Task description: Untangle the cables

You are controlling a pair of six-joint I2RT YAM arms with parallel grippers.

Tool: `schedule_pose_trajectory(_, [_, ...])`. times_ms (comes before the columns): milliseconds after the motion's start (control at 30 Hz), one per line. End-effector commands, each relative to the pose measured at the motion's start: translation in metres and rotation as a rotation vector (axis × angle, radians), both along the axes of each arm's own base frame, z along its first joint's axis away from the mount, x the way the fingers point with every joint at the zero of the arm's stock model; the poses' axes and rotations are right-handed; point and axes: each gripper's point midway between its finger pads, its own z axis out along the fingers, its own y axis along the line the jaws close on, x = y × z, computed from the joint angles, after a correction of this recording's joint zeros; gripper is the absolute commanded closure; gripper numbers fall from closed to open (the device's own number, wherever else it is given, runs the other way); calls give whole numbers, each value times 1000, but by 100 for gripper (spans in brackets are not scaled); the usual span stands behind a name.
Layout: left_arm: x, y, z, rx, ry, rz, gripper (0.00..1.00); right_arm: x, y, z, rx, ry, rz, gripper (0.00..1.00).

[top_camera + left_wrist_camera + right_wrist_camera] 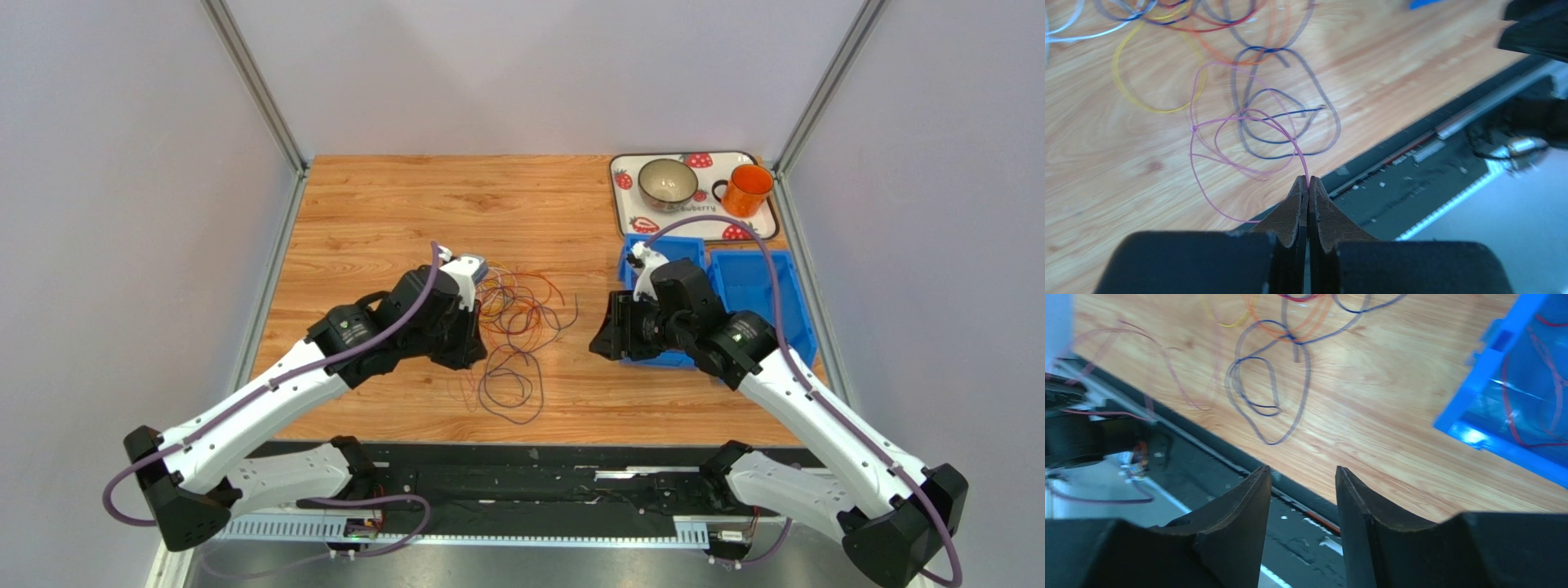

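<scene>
**Item 1, nearest.** Left hand [1308,182]: jaws pressed together on the end of a thin pink wire [1194,128], apparently to draw that one strand out of the heap. Only the left wrist view shows this pinch; from overhead the arm hides it.

**Item 2.** Right hand [1303,478]: jaws apart, nothing between them, hanging over the wooden tabletop [368,208], probably waiting its turn.

**Item 3.** Loose cables [521,321], thin and flexible, in white, yellow, orange-red, purple and black: overlapping loops lying mid-tabletop between the two arms.

**Item 4.** Blue plastic bin [1475,386], right of the heap. The right wrist view shows thin red strands [1506,398] inside it, likely already sorted.

**Item 5, farthest.** Strawberry-printed tray [761,227] carrying a pale bowl [669,181] and an orange cup [747,189], seen only from overhead.
</scene>
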Motion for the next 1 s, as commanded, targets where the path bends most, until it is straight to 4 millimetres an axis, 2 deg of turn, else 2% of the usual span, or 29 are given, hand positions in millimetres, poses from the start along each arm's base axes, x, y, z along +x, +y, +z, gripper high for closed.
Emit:
schedule_pose_trajectory(0, [-20, -32, 36, -193, -23, -201, 100, -10, 34, 60, 246, -39, 88, 51])
schedule_pose_trajectory(167, [-36, -45, 56, -294, -33, -328, 100, -20, 59, 87, 440, 21, 134, 42])
schedule_pose_trajectory(333, [-49, -51, 69, -354, -51, -419, 100, -19, 74, 92, 524, 95, 134, 39])
schedule_pose_trajectory(600, [-52, -53, 61, -358, -39, -437, 100, -23, 103, 83, 550, 236, 138, 35])
schedule_pose_trajectory(967, [-53, -53, 54, -351, -19, -441, 100, -34, 139, 78, 551, 302, 156, 35])
